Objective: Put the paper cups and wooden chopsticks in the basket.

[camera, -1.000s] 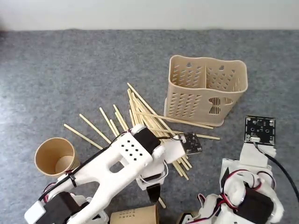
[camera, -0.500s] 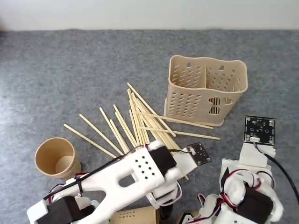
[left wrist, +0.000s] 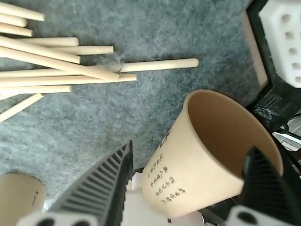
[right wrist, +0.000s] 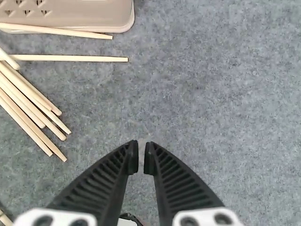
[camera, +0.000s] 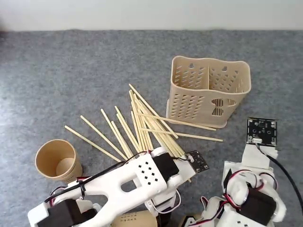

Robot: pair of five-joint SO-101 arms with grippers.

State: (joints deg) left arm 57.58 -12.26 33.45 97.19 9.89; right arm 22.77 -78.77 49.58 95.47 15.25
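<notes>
Tan paper cup on its side [left wrist: 211, 155] lay at the near edge of the grey felt counter [camera: 71, 71], between the widely spread jaws of the left end effector [left wrist: 192, 148]; whether they pressed it could not be told. An upright tan paper cup [camera: 56, 159] stood toward the near left corner. Pale wooden chopsticks [camera: 142, 127] were strewn mid-counter, a few reaching the foot of the beige perforated plastic basket [camera: 208, 92]. The right end effector [right wrist: 141, 157] hovered above bare counter, jaws almost together, holding nothing.

Lying paper cup [camera: 134, 219] — half hidden under the left arm [camera: 128, 182].
</notes>
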